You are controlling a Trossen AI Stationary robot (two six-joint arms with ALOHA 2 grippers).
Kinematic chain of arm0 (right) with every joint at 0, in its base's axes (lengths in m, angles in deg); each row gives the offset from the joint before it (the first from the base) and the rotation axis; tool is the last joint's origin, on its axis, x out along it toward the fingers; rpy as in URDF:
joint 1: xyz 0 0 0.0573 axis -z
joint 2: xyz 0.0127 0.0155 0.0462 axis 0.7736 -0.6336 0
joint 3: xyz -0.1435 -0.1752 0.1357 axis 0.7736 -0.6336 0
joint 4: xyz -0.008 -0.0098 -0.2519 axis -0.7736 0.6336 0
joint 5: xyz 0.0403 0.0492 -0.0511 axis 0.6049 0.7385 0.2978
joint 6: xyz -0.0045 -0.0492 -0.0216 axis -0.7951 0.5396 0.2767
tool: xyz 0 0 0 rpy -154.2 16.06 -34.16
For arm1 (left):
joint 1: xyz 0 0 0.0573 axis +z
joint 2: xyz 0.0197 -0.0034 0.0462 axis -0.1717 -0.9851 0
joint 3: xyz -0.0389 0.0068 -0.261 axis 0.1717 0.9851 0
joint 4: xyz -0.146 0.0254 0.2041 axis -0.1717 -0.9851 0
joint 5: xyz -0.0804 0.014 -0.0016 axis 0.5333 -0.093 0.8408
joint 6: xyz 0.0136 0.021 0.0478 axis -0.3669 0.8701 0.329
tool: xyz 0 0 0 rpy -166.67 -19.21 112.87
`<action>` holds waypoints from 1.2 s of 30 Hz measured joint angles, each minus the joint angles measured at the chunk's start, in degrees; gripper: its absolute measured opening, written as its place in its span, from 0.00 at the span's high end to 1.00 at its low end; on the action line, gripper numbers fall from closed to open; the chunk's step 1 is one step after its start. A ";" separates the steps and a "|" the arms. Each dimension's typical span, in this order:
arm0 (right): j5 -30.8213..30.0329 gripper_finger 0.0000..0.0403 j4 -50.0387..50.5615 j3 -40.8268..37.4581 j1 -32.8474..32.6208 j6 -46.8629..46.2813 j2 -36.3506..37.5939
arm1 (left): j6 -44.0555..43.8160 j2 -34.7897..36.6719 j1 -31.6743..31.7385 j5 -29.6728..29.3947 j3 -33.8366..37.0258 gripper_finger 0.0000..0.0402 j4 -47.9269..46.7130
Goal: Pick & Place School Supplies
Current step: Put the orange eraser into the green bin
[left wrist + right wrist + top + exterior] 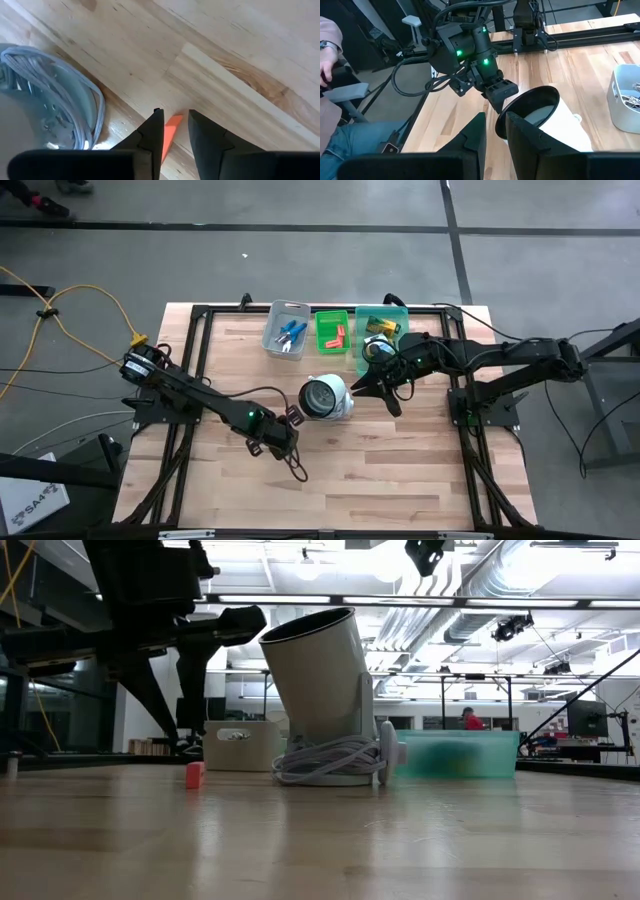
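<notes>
1. On a wooden table point(400, 480), the left gripper point(284, 433) hangs low over the boards, just in front of a round white object with a dark face point(325, 397), its cord point(60, 95) coiled around the base
2. A short red-pink stub point(170, 135) lies on the wood in the gap between the left gripper's two dark fingers point(150, 140), seen from the left wrist; the jaws stand slightly parted on either side of it, and whether either finger touches the stub cannot be told
3. From table height the same stub point(195, 775) rests flat on the boards, left of the white object point(325, 700), with the arm's dark bulk above it
4. The right gripper point(385, 392) hovers beside the white object, on its right side; its fingers point(470, 140) are nearly closed with only a narrow slit between them, and nothing shows in that slit (the white object's rim point(530, 107) lies beyond them)
5. At the table's far edge stand three bins in a row: a grey bin point(272, 335) with blue-handled scissors point(291, 336), a green bin point(320, 320) with more red-pink stubs point(336, 335), and a teal bin point(395, 312) with crayon boxes point(380, 326)
6. A seated person point(340, 115) shows beyond the table's edge in the right wrist view
</notes>
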 joint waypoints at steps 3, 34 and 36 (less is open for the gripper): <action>0.01 0.84 0.00 0.01 0.00 -0.13 0.00 | 1.91 0.00 0.00 0.00 0.00 0.76 -0.28; -2.14 0.84 0.90 0.01 -2.89 -1.89 0.00 | 12.87 -8.61 -1.88 -13.36 0.04 0.74 -1.28; -2.78 0.84 0.89 0.01 -3.25 -1.89 0.00 | 12.93 -8.61 -1.88 -13.05 0.04 0.75 -1.24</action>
